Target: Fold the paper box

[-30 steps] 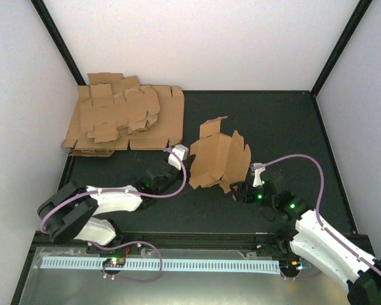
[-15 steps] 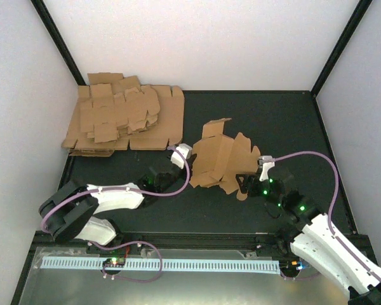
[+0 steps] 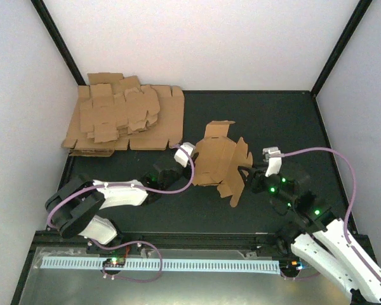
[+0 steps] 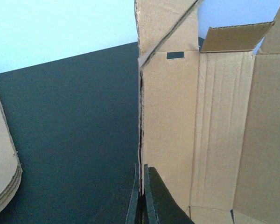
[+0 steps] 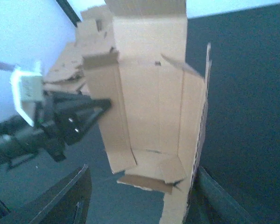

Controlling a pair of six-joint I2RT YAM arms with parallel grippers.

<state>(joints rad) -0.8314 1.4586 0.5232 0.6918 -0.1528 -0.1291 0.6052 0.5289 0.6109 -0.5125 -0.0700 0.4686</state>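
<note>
Mid-frame, my left gripper (image 4: 142,205) pinches the paper box (image 3: 219,159) by its left wall; my right gripper (image 3: 244,173) gapes alongside.

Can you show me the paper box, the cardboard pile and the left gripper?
paper box (image 3: 219,162), top view, its middle panel.
cardboard pile (image 3: 122,118), top view, its top sheets.
left gripper (image 4: 141,175), left wrist view, between its fingertips.

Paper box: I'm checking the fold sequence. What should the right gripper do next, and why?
Probably close the right gripper on the right wall of the paper box: its open jaws flank that end, and the left gripper pinches the opposite wall.
</note>
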